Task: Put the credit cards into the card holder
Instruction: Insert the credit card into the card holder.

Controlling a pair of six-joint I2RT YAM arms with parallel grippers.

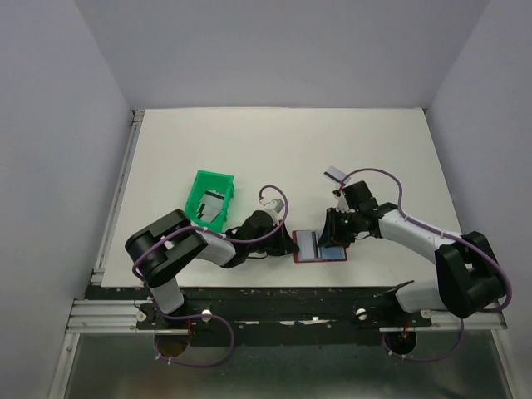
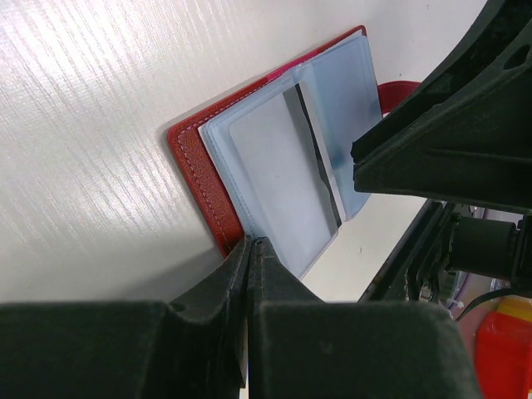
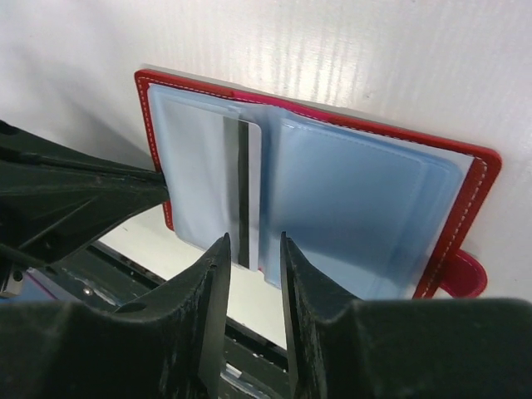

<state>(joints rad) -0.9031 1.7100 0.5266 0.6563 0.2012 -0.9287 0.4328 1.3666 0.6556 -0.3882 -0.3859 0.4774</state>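
1. Nearest the lens, the right gripper is seen at the bottom of its wrist view, fingers slightly parted, nothing gripped.
2. The left gripper is closed, seemingly pinched on the edge of the card holder.
3. The card holder is laid open at lower centre of the top view, with one credit card tucked inside.

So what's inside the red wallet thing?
The open card holder shows light blue plastic sleeves. One silvery card with a dark stripe sits in a sleeve. The top sleeves cover the ones below, so any cards under them are hidden.
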